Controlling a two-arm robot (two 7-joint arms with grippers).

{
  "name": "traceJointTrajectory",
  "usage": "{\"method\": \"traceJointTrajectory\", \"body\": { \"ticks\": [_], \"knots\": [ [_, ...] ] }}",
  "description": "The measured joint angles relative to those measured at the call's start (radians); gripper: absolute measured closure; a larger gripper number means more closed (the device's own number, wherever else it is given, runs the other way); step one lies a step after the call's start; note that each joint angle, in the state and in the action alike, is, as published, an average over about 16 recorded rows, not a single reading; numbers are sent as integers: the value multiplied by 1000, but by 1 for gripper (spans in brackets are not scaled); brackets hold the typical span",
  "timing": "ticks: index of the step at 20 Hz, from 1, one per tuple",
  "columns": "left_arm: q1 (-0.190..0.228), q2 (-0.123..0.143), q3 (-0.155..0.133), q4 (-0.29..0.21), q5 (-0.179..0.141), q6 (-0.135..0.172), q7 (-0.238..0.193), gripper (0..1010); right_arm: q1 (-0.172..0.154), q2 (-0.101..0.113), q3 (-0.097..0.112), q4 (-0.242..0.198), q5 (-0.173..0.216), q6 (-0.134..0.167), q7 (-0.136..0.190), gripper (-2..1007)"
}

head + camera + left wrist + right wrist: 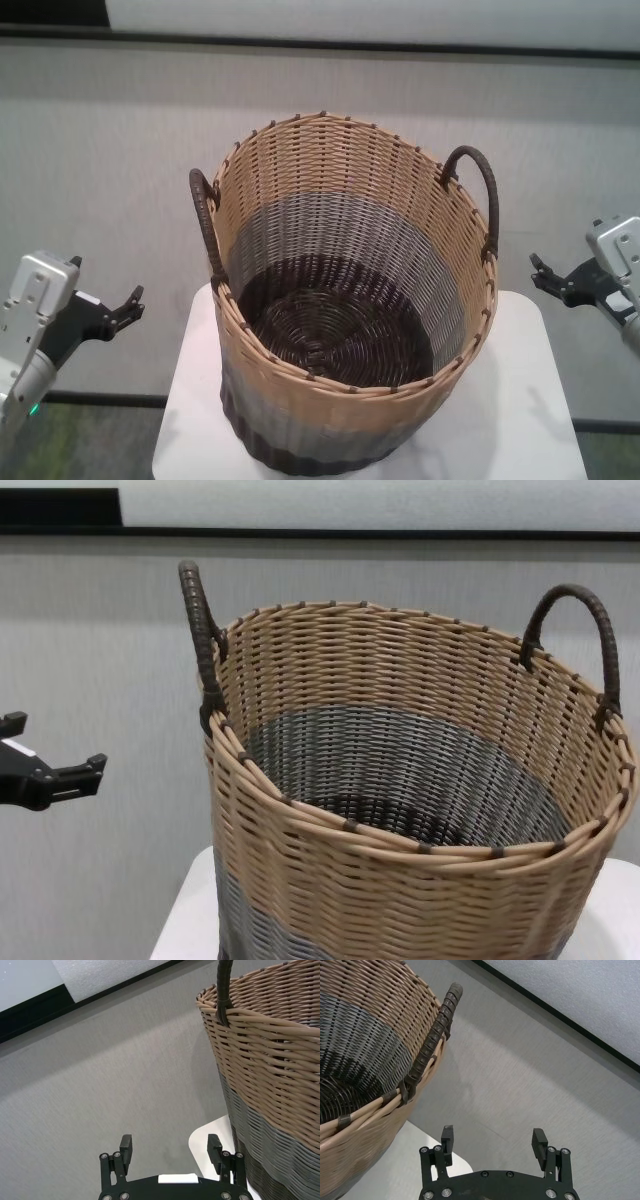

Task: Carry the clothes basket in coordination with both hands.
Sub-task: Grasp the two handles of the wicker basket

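Clothes basket [350, 320] stood upright on white surface [530, 420], in middle, between both tools.

Left tool [128, 305] placed left of basket, well apart, fingers spread, nothing held.

Right tool [545, 272] placed right of basket, fingers spread, nothing held.

Handles: left handle [205, 215], right handle [480, 195] (each faces own tool). Both tools judged about equally far; inward reach needed from each side.

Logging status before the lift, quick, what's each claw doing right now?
Left claw: open, holding nothing, off to the left of the basket.
Right claw: open, holding nothing, off to its right.
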Motion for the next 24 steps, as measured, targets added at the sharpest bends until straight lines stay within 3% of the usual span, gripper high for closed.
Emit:
{"method": "traceJointTrajectory", "body": {
  "ticks": [6, 12, 17, 20, 24],
  "knots": [
    [0, 0, 0, 0, 0, 0, 0, 10, -10, 16, 5, -24, -10, 27, 5, 4],
    [0, 0, 0, 0, 0, 0, 0, 10, -34, 54, 29, -78, -19, 98, 21, 4],
    [0, 0, 0, 0, 0, 0, 0, 10, -76, 92, 92, -156, 25, 172, 62, 4],
    [0, 0, 0, 0, 0, 0, 0, 10, -103, 103, 143, -203, 83, 212, 99, 4],
    [0, 0, 0, 0, 0, 0, 0, 10, -134, 101, 208, -258, 175, 253, 156, 4]
  ]
}}
